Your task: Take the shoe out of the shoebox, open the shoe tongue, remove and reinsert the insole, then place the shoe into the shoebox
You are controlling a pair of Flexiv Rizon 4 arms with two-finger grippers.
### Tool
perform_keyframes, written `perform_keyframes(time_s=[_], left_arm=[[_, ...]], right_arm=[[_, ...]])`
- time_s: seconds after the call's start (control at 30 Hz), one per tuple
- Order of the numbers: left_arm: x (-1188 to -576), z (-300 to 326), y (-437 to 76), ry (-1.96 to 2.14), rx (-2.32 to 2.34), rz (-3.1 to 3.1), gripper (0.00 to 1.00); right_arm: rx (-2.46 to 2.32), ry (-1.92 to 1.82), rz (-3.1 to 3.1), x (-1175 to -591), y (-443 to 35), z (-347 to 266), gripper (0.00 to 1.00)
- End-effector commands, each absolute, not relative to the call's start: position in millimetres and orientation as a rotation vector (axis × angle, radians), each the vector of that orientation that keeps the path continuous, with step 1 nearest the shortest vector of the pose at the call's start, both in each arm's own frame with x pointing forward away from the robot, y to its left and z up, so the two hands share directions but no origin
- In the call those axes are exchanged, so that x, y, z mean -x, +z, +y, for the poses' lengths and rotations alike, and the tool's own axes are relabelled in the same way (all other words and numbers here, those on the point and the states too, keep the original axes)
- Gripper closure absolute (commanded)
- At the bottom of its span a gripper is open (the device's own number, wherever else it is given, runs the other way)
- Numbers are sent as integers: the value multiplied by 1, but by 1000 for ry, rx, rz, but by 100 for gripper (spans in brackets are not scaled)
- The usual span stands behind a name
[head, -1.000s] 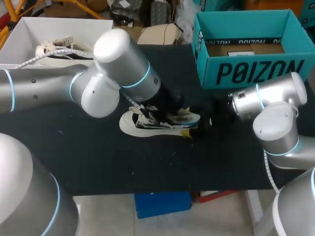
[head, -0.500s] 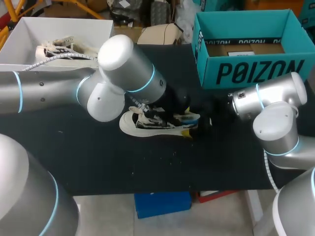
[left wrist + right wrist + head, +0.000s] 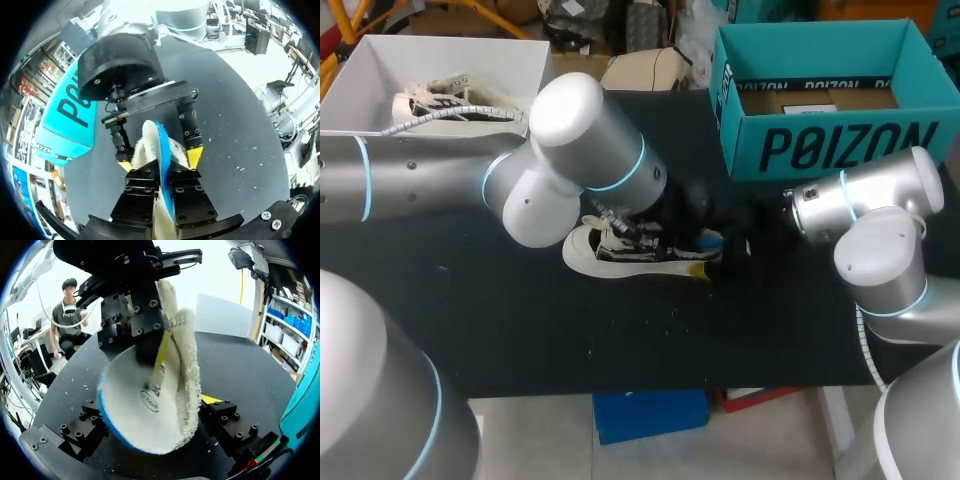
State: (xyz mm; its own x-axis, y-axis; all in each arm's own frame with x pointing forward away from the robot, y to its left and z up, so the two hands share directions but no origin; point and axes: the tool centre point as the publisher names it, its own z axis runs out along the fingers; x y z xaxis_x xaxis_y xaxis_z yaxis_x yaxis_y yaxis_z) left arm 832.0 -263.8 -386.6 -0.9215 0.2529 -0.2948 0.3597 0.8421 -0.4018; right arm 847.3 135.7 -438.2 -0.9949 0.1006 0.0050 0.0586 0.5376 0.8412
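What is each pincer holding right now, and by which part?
The left pincer pinches the insole by its blue-edged rim at the heel end; the right pincer seems to clamp the shoe at its fleecy heel.

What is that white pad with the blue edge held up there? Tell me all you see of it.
It is an insole: a thin, bendy pad, smooth white on one face, blue on the other, with a blue rim. It stands on edge, curled, above the black table, pinched by the left gripper.
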Motion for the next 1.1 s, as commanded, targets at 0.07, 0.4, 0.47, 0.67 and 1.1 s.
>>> perform_keyframes(time_s=[0.07,0.4,0.47,0.67,1.1], left_arm=[[-803,-239,-354,-759,-573,2756,100],[-770,-242,-304,-1141,-685,2685,100],[-768,-250,-288,-1287,-672,2646,100],[-770,-275,-234,-1507,-611,2576,100],[-781,-302,-123,-1713,-446,2599,100]], right_arm=[[-143,1480,2717,-847,-442,136,100],[-143,1480,2717,-847,-442,136,100],[-143,1480,2717,-847,-442,136,100],[-143,1480,2717,-847,-442,136,100],[-143,1480,2717,-847,-442,136,100]])
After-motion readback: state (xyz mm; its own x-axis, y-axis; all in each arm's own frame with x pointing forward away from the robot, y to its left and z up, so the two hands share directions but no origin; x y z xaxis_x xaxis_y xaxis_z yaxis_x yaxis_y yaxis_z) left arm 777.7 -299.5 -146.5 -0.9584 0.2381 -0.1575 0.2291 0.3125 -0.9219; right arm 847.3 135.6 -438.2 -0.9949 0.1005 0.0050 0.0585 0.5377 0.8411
